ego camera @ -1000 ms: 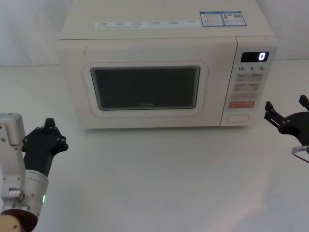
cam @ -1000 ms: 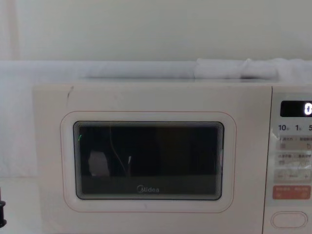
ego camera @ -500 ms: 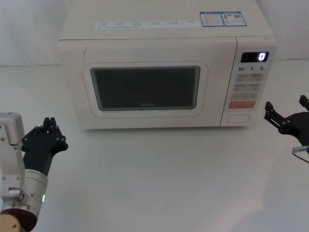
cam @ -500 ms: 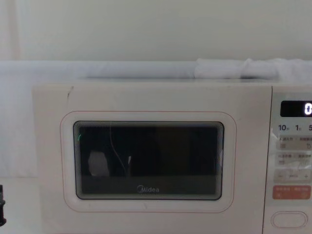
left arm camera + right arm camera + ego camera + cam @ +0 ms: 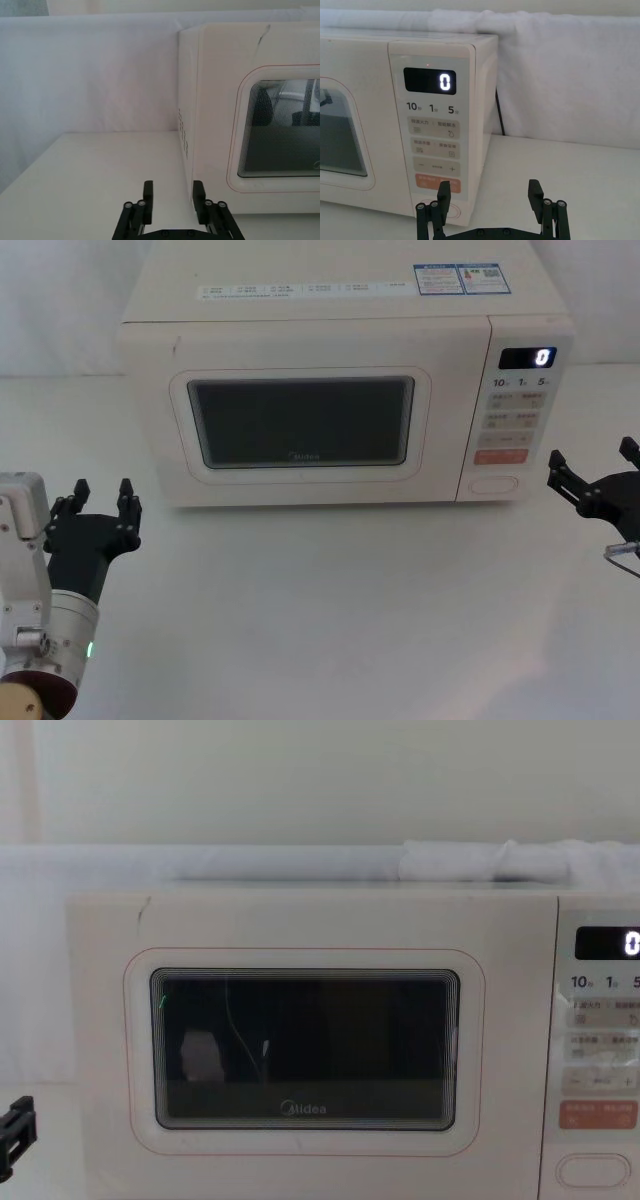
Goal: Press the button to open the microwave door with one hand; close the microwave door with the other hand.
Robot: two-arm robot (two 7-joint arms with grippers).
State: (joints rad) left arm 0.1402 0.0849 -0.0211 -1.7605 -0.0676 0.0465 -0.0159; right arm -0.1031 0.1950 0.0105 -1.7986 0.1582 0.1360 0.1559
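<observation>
Microwave door (image 5: 300,425), a large cream-white panel with a dark rounded-rectangle window and a thin red outline, sits flush and closed on the front of the cream microwave oven (image 5: 340,300), which stands at the back of the white table (image 5: 350,620).

Left gripper (image 5: 98,502), black and angular, has its jaws spread apart with nothing between them; it hovers low over the table, near the front left corner of the oven and clear of it. In the left wrist view the two fingertips (image 5: 148,189) stand parted, pointing toward the oven's left side wall and the door's hinge edge. Behind it come the silver cylindrical wrist (image 5: 45,635), with its small green light, and a white block beside it. In the chest view a black piece at the lower left edge is probably part of this gripper (image 5: 17,1122), though too little of it shows to be sure.

Right gripper (image 5: 590,472), its black twin, also has its jaws apart and empty. It hangs to the right of the oven, level with the lower end of the narrow control panel (image 5: 522,415) and apart from it. The wide pill-shaped cream button (image 5: 498,483) lies at the bottom of that panel, just under the orange-red rectangular key (image 5: 500,456), with the small grey keys (image 5: 517,420) above. In the right wrist view, one finger partly covers the button. The black digital display (image 5: 429,80) at the top of the panel reads 0.
</observation>
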